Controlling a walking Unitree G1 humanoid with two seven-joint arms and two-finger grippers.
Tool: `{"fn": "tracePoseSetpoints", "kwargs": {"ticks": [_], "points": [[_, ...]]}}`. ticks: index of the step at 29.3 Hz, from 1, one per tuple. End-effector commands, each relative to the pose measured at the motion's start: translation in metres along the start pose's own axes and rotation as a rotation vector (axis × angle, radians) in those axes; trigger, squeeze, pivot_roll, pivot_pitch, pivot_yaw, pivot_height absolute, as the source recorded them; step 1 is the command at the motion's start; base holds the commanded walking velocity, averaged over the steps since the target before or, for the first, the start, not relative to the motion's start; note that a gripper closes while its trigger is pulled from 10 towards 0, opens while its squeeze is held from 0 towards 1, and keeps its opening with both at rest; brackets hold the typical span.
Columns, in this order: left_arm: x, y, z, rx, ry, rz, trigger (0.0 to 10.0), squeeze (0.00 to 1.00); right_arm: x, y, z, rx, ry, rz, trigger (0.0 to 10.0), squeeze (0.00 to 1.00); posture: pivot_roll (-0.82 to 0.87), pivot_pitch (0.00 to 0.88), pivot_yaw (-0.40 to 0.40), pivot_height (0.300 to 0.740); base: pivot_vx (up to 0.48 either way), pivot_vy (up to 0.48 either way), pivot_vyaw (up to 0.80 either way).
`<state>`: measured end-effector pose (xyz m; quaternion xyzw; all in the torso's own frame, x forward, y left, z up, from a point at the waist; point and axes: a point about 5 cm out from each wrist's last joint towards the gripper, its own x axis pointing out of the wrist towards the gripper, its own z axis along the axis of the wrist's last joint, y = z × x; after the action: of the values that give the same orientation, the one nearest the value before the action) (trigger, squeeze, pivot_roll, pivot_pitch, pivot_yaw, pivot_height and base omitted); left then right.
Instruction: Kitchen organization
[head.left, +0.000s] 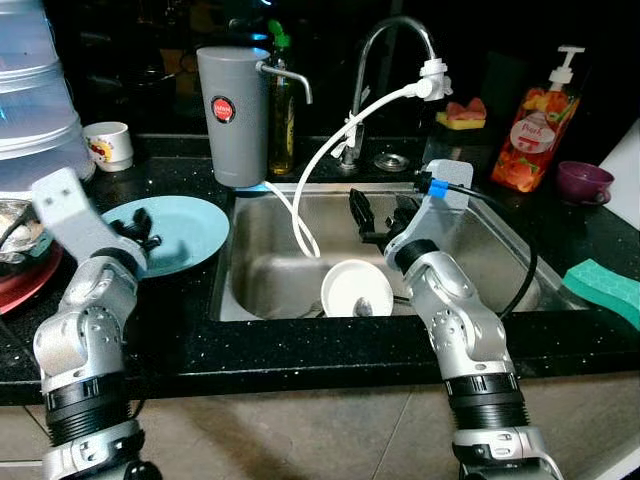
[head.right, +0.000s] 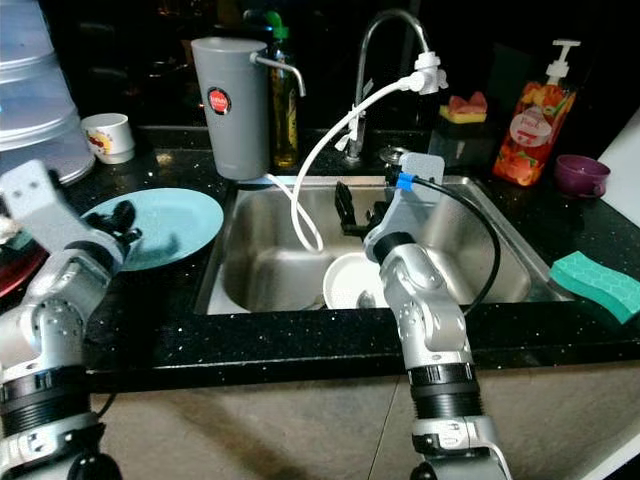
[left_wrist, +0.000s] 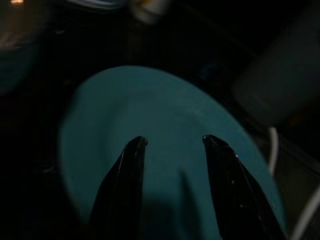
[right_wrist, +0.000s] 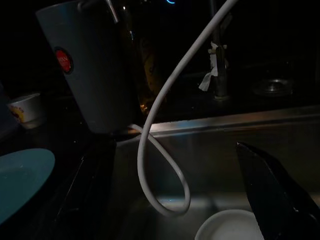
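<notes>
1. The left gripper (left_wrist: 170, 142) is held over the teal plate (head.left: 190, 230), which lies flat on the dark desk (head.left: 180, 335) just beside the sink (head.left: 480, 215); its fingers are spread apart with nothing between them, and the plate's surface is seen directly ahead of the tips.
2. The right gripper (head.left: 385, 215) is held over the sink, above and just behind the white bowl (head.left: 356, 288); from the head views its fingers appear parted and nothing is held.
3. A white hose (head.left: 320, 170) is draped from the faucet (head.left: 395, 40) into the basin, just to the side of the right gripper.
4. The step in hand is judged to be the collecting of dishes, with the plate set out and the bowl not yet gripped.
5. For the next move, the right gripper is likely required to be lowered onto the bowl's rim and closed there, with the hose avoided.
</notes>
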<state>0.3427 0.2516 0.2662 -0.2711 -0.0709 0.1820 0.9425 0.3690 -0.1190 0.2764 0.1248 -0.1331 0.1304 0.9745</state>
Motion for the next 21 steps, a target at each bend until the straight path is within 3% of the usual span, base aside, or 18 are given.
{"fn": "tracePoseSetpoints", "kwargs": {"ticks": [1,11,17,21], "points": [[0.0,0.004,-0.003,-0.036,0.029,0.051,10.0,0.0,-0.002,-0.002,-0.001,-0.002,0.004,-0.009,10.0,0.0,0.03,0.148,-0.036,0.74,0.0,0.0,0.0],[-0.007,0.012,-0.007,-0.107,0.083,0.178,10.0,0.0,-0.001,-0.002,-0.001,-0.001,0.008,-0.009,10.0,0.0,0.04,0.147,-0.037,0.74,0.0,0.0,0.0],[-0.007,0.016,-0.001,-0.062,0.032,0.212,10.0,0.0,0.0,-0.003,-0.001,-0.002,0.008,-0.012,10.0,0.0,0.04,0.146,-0.037,0.74,0.0,0.0,0.0],[-0.008,0.022,-0.003,-0.109,0.038,0.265,10.0,0.0,0.0,-0.003,-0.002,-0.002,0.008,-0.013,10.0,0.0,0.04,0.144,-0.037,0.74,0.0,0.0,0.0]]}}
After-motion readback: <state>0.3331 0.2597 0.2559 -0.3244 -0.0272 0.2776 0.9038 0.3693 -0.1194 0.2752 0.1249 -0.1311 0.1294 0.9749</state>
